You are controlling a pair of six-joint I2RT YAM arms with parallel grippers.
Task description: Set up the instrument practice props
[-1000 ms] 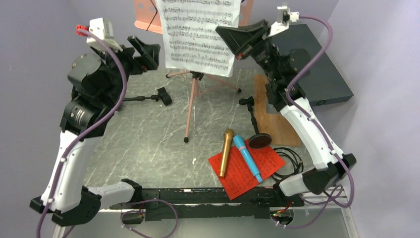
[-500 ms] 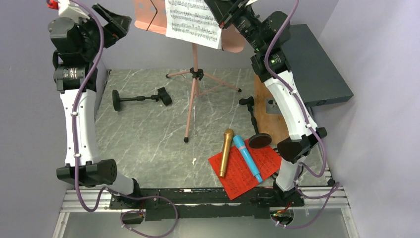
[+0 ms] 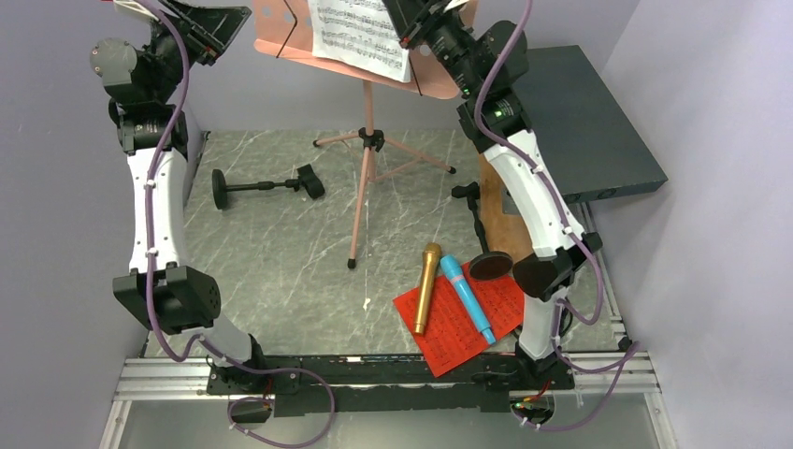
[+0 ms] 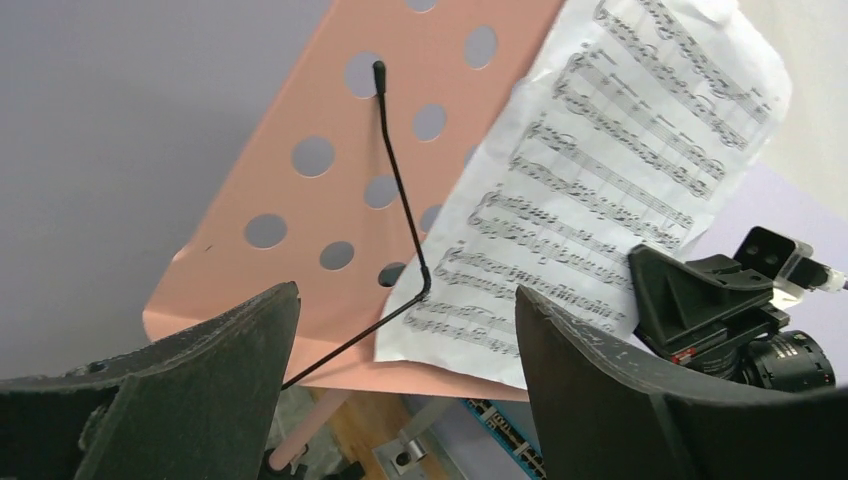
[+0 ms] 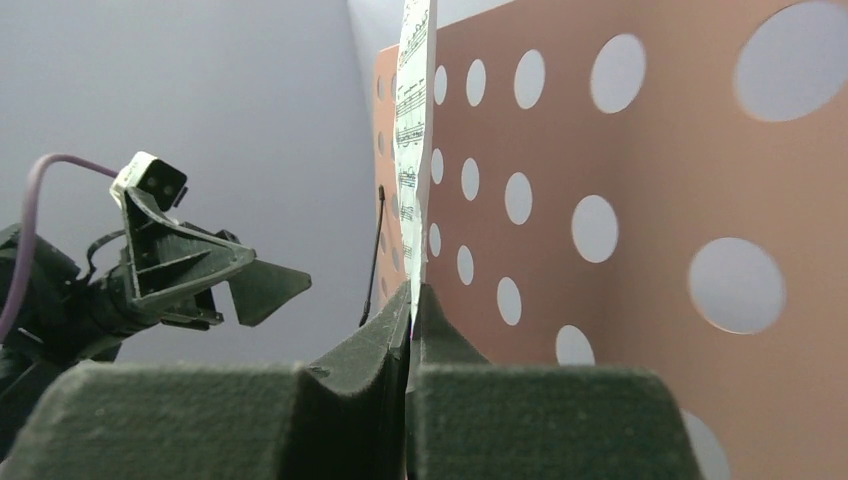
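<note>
White page [image 4: 600, 190] pinched high by R gripper [image 5: 412, 296] (L gripper [image 4: 405, 305] agape).

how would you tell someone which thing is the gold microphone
Start at the grey marble table, then find the red sheet-music page lying near its front edge, right of centre. Two microphones lie side by side, partly on it. The gold microphone is the left one, metallic yellow, while its neighbour, the blue microphone, is bright blue.

Both arms raised high, left claw [image 4: 405, 295] spread wide, right claw [image 5: 410, 292] pinched closed
</note>
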